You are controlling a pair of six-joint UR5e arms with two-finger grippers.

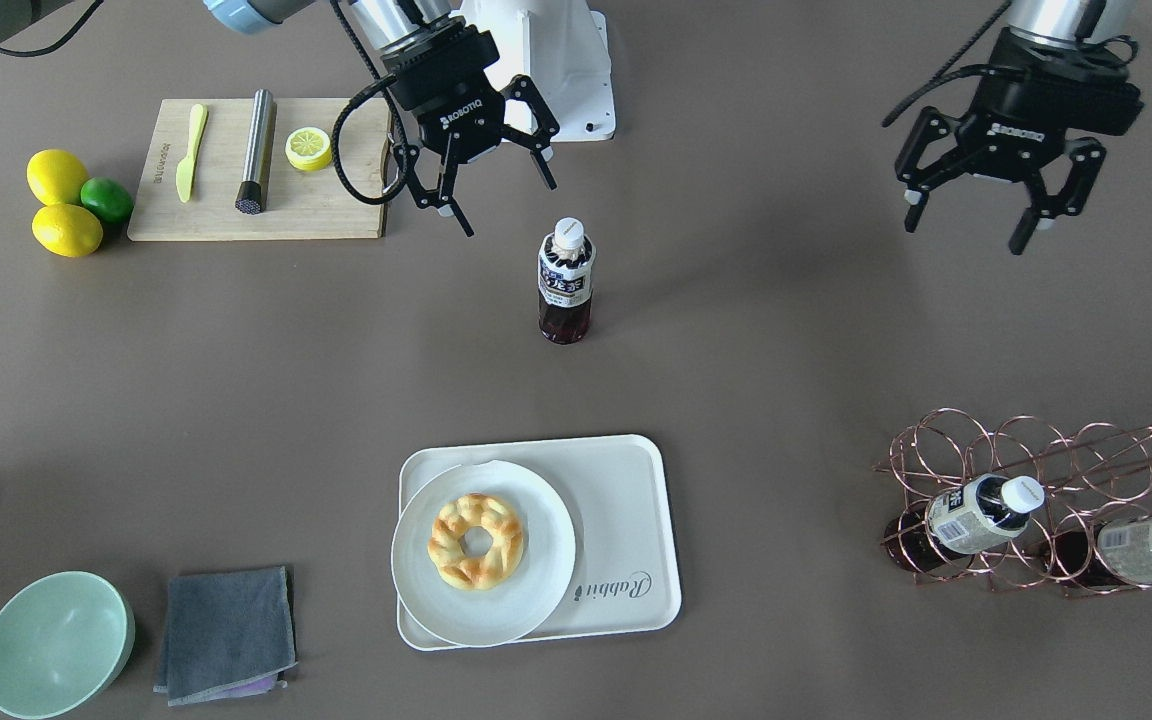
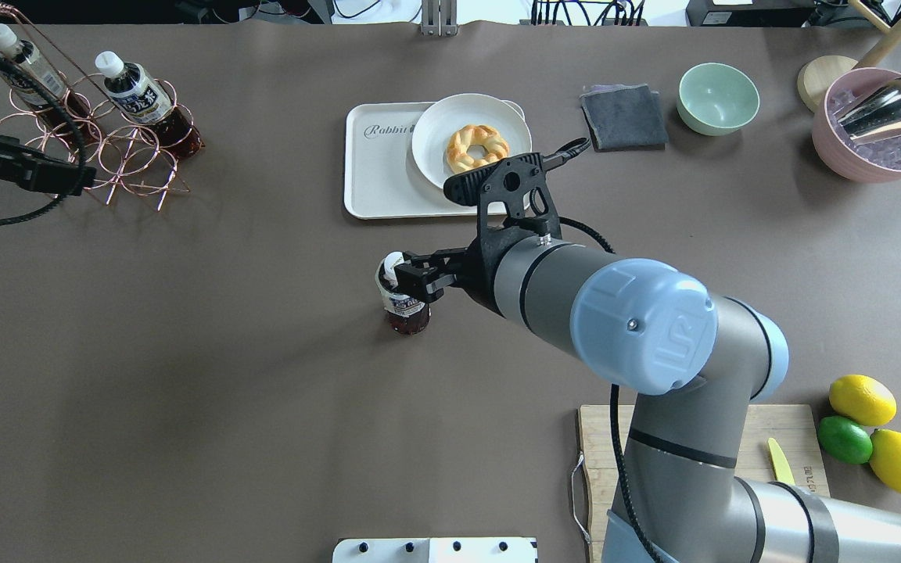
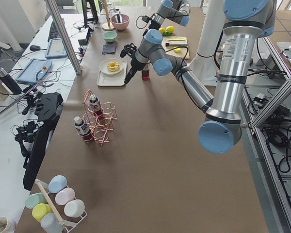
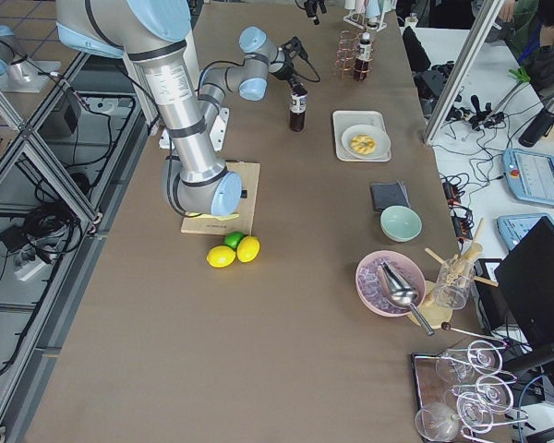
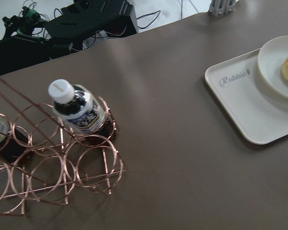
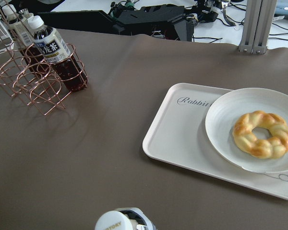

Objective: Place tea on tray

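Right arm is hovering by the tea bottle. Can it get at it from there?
Probably yes. The right gripper hangs with jaws open close by the tea, which stands upright with bare table all round it. Nothing sits between them, and the tray lies well beyond the bottle.

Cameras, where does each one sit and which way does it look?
Front-facing: across the table, looking down; right gripper, left gripper show.
Overhead: from behind; right arm by the tea.
Exterior left: table's end; left arm nearest.
Exterior right: opposite end; right arm nearest.
Left wrist: faces bottle rack; no body.
Right wrist: faces tray; no body.
All share the tray.
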